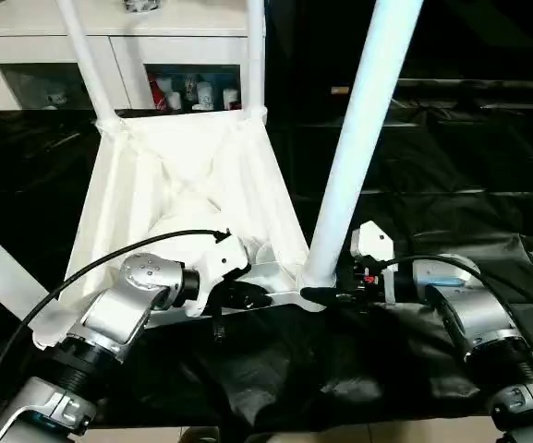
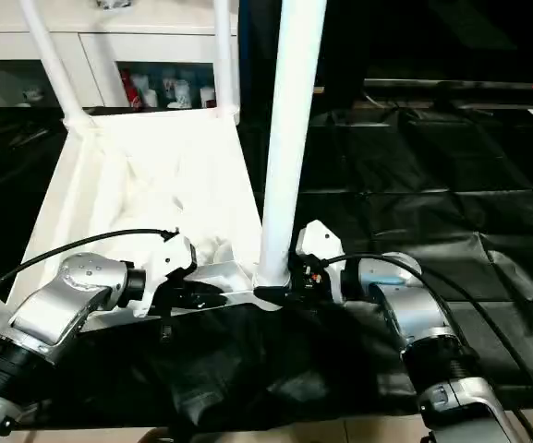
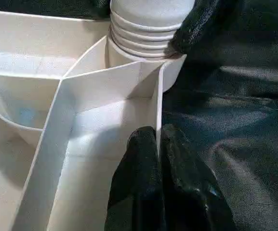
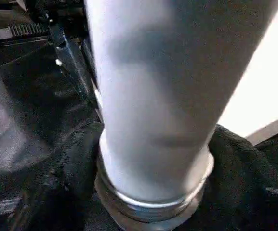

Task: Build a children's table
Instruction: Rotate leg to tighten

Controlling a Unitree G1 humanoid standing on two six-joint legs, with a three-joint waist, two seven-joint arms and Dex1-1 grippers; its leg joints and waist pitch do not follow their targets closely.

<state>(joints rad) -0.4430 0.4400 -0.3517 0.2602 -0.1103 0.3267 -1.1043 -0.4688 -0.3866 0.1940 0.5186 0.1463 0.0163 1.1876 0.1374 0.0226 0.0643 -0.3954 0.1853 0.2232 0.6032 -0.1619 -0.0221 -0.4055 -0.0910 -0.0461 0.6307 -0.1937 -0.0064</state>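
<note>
My left gripper [image 3: 158,159] pinches the rim of the upturned white plastic children's table top [image 1: 155,175], which lies on black sheeting [image 1: 432,185]. My right gripper [image 1: 326,295] straddles the base of the near white tapered leg [image 1: 363,120], fingers either side, standing in its corner socket.

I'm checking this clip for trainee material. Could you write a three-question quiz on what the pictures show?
1. True or false: the tabletop lies with its ribbed underside up.
2. What is the left pincer shut on? A) a leg B) the tabletop's rim C) the black sheet
3. Which part of the near leg do the right pincer's fingers flank?

Key: 1 true. 2 B, the thin rim wall near the corner socket. 3 Its threaded base, just above the socket, with some threads still showing.
</note>
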